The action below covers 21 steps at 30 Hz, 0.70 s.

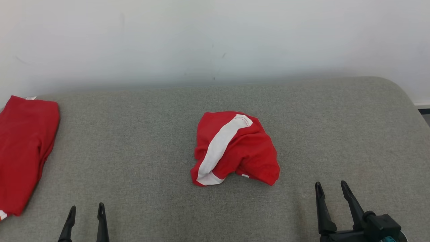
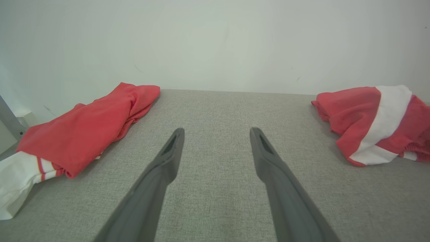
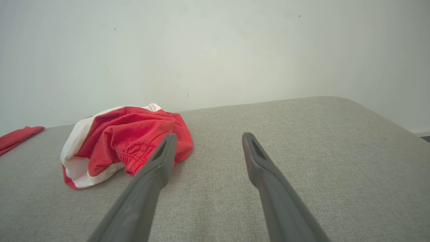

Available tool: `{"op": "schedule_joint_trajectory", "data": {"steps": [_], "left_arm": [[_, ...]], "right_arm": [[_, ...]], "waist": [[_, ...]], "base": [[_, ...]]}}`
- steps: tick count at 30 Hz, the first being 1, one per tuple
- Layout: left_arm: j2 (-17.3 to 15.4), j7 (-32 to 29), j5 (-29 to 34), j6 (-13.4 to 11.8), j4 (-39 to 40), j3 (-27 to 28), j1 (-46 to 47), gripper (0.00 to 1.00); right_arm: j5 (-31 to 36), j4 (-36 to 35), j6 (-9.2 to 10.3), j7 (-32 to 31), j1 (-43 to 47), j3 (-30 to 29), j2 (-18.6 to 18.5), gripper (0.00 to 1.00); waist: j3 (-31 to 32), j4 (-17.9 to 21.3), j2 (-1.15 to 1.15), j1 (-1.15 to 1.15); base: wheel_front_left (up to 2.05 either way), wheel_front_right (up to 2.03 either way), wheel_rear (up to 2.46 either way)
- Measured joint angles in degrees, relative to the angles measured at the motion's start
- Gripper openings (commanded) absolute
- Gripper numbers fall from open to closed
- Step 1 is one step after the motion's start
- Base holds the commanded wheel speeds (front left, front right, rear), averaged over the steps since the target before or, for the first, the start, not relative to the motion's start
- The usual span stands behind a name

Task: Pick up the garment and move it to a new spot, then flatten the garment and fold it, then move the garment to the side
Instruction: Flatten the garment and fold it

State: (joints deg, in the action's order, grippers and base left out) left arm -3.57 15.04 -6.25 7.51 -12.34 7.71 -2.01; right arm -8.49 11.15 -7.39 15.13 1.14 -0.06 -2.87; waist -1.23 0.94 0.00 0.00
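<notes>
Head view, left to right: a folded red cloth (image 1: 27, 151) lies at the left edge of the grey fabric surface (image 1: 134, 134). The left pincer (image 1: 86, 206) is spread and empty at the near edge. The crumpled red garment (image 1: 235, 148), white-striped, lies mid-surface. The right pincer (image 1: 331, 184), also spread and empty, is near the garment without touching it.

The left gripper (image 2: 217, 131) holds its two dark fingers spread wide with nothing between them over the grey fabric surface (image 2: 215, 201), a crumpled red garment (image 2: 352, 114) with a white band at the right, a second red cloth (image 2: 84, 134) at the left, the pale wall (image 2: 215, 40) behind
</notes>
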Motion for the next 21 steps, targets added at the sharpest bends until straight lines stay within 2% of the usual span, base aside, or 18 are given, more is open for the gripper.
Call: {"op": "schedule_joint_trajectory", "data": {"steps": [13, 21], "left_arm": [[-0.02, 0.00, -0.16, 0.00, 0.45, -0.82, 0.22, 1.00], [-0.62, 0.00, -0.85, 0.00, 1.68, -8.42, 5.37, 1.00]], "right_arm": [[-0.51, 0.03, 0.00, 0.00, -0.02, 0.24, 0.01, 1.00], [-1.05, 0.35, 0.00, 0.00, -0.91, 1.48, 0.01, 1.00]], "waist": [[-0.39, 0.81, 0.00, 0.00], [-0.84, 2.56, 0.00, 0.00]], "base": [[0.00, 0.00, 0.00], [0.00, 0.00, 0.00]]}}
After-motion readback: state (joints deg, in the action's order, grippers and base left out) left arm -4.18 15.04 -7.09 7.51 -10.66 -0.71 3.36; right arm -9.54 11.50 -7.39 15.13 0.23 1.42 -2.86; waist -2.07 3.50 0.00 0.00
